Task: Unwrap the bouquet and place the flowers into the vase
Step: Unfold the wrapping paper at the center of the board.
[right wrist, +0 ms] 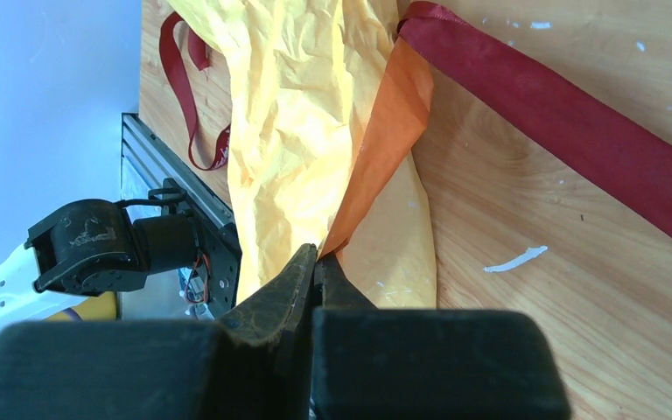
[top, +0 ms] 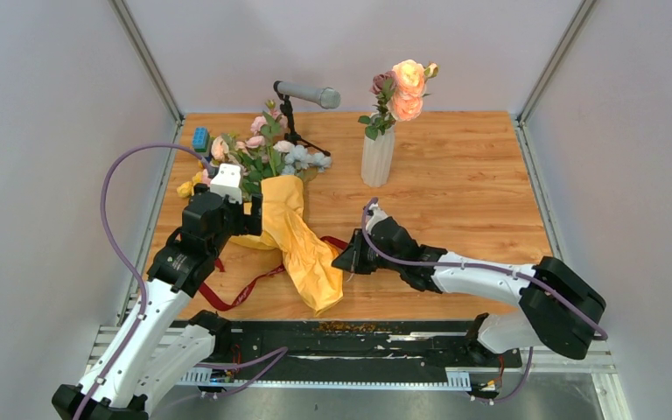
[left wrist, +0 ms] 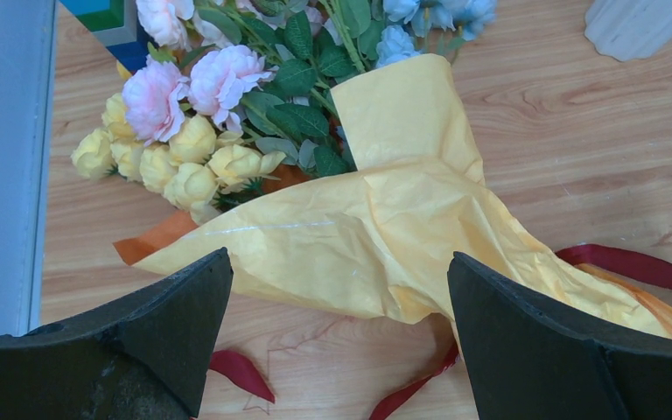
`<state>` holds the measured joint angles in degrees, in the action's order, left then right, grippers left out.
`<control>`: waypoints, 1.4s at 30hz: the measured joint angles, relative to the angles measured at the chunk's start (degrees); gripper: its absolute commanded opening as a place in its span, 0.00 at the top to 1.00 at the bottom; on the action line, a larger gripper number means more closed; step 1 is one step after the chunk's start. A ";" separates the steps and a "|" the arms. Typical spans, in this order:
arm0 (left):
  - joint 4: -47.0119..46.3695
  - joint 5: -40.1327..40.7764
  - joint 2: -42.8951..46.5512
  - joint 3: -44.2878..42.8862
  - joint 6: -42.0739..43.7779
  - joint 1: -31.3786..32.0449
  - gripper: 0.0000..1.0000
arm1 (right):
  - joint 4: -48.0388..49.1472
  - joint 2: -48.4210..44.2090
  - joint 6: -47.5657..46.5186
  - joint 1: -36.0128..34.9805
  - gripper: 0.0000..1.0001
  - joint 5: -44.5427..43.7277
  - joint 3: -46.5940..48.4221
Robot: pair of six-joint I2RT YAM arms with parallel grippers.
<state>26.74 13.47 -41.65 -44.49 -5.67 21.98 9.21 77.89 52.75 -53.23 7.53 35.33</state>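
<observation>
Orange-yellow paper [top: 302,249] is lying crumpled on the wooden table [top: 472,201], left of centre, and it is wrapping the lower part of the bouquet [top: 282,188]. The flowers [top: 258,149], pink, yellow and pale blue, are spilling out of the paper's far end toward the back left corner. The left end effector [top: 249,210] is hanging over the upper part of the wrap with its fingers [left wrist: 175,306] spread wide and gripping nothing; whether they are touching the paper cannot be told. The right end effector [right wrist: 317,258] is reaching in low from the right, its tips pressed together and pinching the paper's orange edge near the lower end. A dark red ribbon [top: 243,290] is trailing loose across the table from under the paper toward the near left, and another stretch is running just beside the right end effector. The vase [top: 378,157] is standing upright at the back centre, well apart from the bouquet, and is holding peach roses [top: 407,87]. A microphone [top: 308,93] on a black stand is sitting between the vase and the flowers.
</observation>
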 measured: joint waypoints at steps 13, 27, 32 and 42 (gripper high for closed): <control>-0.02 -0.74 -0.02 0.00 -0.04 0.00 0.00 | -2.12 -6.69 -7.93 -0.85 1.00 -3.61 1.84; -0.02 -0.70 0.11 0.00 -0.20 0.00 0.00 | -4.48 -9.05 -19.74 -10.99 1.00 -11.17 7.10; 0.02 -1.95 1.66 0.00 -2.14 0.00 0.00 | -4.87 -8.22 -23.56 -15.02 1.00 -14.12 10.29; -1.42 -14.97 9.46 3.23 -19.91 0.00 0.00 | -5.68 -2.54 -28.00 -20.11 1.00 -17.42 13.57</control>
<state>25.32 -1.50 -32.18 -41.25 -25.58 21.98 3.53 75.35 24.75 -73.34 -9.89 48.90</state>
